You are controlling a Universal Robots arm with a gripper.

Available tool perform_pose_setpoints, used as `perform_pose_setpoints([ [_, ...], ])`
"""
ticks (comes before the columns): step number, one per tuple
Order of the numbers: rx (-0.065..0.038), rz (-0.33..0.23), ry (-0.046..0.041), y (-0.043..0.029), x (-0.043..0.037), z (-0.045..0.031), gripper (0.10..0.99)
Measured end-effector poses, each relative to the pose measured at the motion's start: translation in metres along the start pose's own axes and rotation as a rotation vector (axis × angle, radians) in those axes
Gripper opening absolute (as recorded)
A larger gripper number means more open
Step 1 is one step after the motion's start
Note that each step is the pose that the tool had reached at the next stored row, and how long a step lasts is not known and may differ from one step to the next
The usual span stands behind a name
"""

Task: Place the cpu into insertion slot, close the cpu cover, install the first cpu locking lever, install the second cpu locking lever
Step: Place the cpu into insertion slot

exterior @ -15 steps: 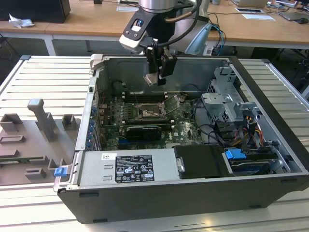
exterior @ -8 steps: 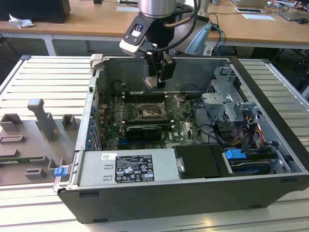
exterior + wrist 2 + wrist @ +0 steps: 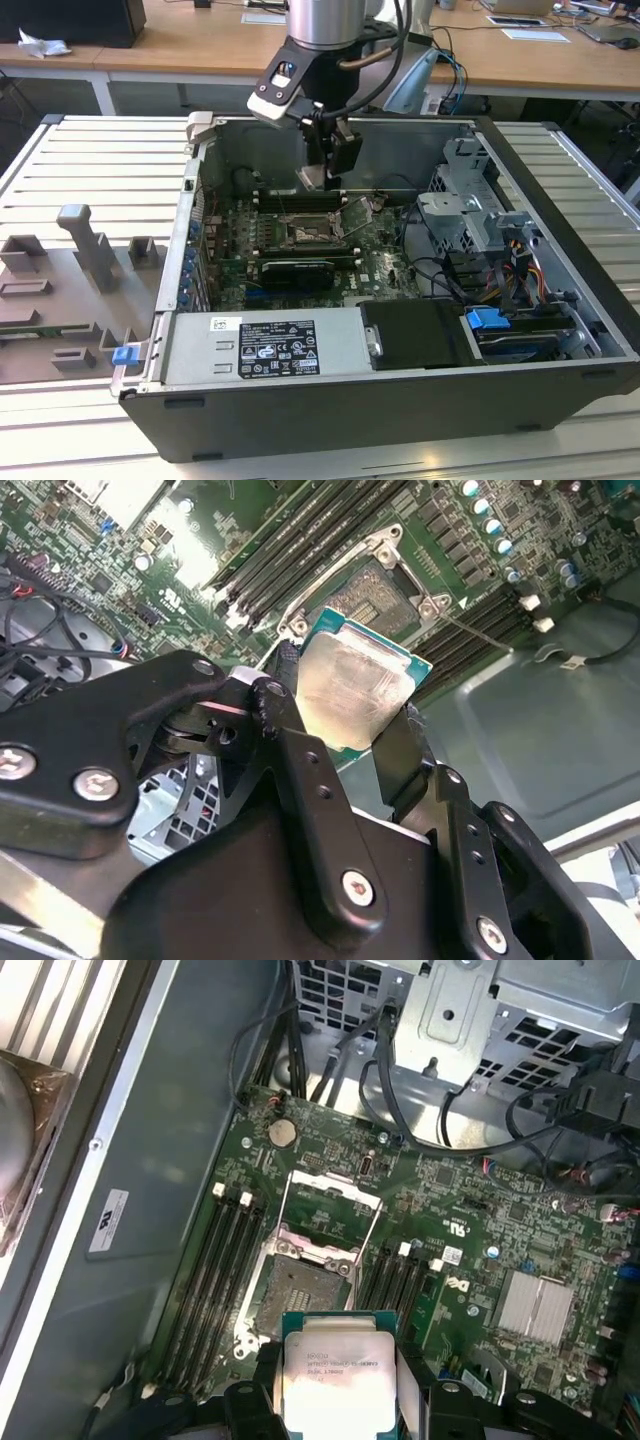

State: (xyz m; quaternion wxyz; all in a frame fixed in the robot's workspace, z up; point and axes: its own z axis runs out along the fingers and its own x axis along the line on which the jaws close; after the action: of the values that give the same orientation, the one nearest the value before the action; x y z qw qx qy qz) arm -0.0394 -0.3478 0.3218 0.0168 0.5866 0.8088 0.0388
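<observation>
While the pincer (image 3: 345,708) hangs inside the open computer case (image 3: 400,405), its two black fingers (image 3: 398,752) are pressed against opposite edges of the cpu (image 3: 352,685), pinching it with the pale metal top facing the wrist cameras. The chip is tilted in the second wrist view, and it is up in the air, apart from the board.

Just past the chip in the first wrist view lies the insertion slot (image 3: 300,1295), a dark square with a metal rim and nothing in it. The cpu cover (image 3: 316,1251) stands swung open on the far side of the slot, its square window showing green board behind it. A thin metal rod (image 3: 478,632) runs beside the slot in the second wrist view; it may be one of the locking levers, though I cannot be sure.

Long black memory slots (image 3: 215,1270) flank the slot on both sides. Farther across the board sit a round coin battery (image 3: 283,1132) and a ribbed silver heat sink (image 3: 535,1305).

From the exterior view, the arm reaches down over the middle of the board, with the pincer (image 3: 325,165) above the slot (image 3: 303,232). A grey drive cage (image 3: 470,200) fills the case's side toward the exterior view's right, and a labelled power supply (image 3: 270,345) sits along the near edge. The case rests on a ribbed metal tabletop (image 3: 90,170), with grey blocks (image 3: 85,250) on the exterior view's left.
</observation>
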Motion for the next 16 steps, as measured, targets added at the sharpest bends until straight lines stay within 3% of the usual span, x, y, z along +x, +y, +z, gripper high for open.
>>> perform_pose_setpoints([
  [6, 0.004, 0.011, -0.0121, -0.0009, -0.0002, 0.0099, 0.541],
  [9, 0.002, 0.118, -0.0207, -0.0011, -0.0002, 0.0137, 0.541],
  [13, 0.002, 0.147, -0.0229, -0.0013, -0.0003, 0.0157, 0.541],
  [16, 0.002, 0.148, -0.0230, -0.0018, -0.0004, 0.0214, 0.541],
])
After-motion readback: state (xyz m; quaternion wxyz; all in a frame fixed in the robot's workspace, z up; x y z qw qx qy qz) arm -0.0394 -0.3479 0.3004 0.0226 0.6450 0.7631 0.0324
